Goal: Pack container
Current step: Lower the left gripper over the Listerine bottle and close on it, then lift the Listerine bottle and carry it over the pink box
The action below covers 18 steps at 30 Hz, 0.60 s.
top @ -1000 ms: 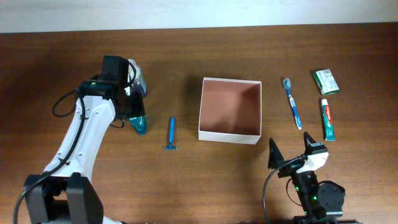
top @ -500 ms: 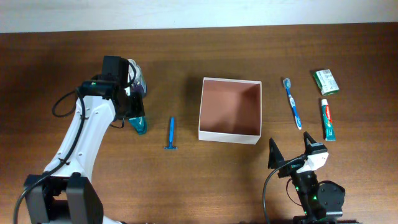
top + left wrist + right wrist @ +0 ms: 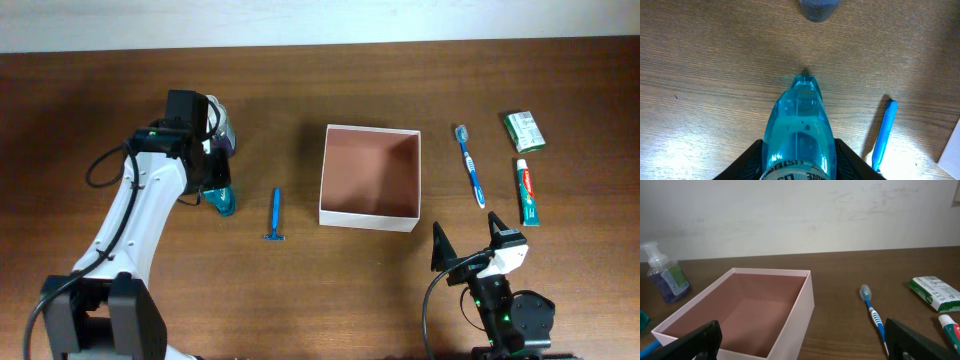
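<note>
Left gripper [image 3: 799, 156] clamped on the translucent teal plastic bottle [image 3: 799, 115]; I see the centre-frame white cardboard box [image 3: 369, 216] empty, nothing packed.

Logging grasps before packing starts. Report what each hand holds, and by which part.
The left hand grips the blue bottle by its top, pinched from both sides. The right hand is open and holds nothing.

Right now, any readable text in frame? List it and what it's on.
"LISTER" (partial, cut off by the frame edge): band on the blue bottle.
Toothpaste tube: print too small to read.
Green box: print blurred.
Pump bottle: label blurred.
Container: no text visible.
</note>
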{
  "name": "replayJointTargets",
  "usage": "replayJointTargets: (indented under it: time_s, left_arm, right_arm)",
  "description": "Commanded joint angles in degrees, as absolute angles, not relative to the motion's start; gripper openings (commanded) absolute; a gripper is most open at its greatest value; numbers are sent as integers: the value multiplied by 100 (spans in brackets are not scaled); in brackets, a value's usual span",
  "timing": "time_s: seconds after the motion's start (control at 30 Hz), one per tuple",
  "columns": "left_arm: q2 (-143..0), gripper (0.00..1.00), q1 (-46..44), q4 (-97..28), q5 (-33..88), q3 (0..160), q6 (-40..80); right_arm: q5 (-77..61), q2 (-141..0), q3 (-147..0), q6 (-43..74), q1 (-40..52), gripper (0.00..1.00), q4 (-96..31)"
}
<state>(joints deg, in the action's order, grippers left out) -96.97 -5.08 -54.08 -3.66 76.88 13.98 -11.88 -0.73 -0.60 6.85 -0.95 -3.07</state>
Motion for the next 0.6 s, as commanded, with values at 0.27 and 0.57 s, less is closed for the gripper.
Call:
replayJointTargets:
  time_s: [0.27,0.57]
  left_arm:
    - [-9771,30,-521,-5398,-344,7771,1365]
    - [-9771,27,-521,-5389,-215,7808,1363]
  right_arm:
    - [-1177,-21,-32,642,-38,98,-344]
    - [-1177,-21,-32,642,-38,98,-344]
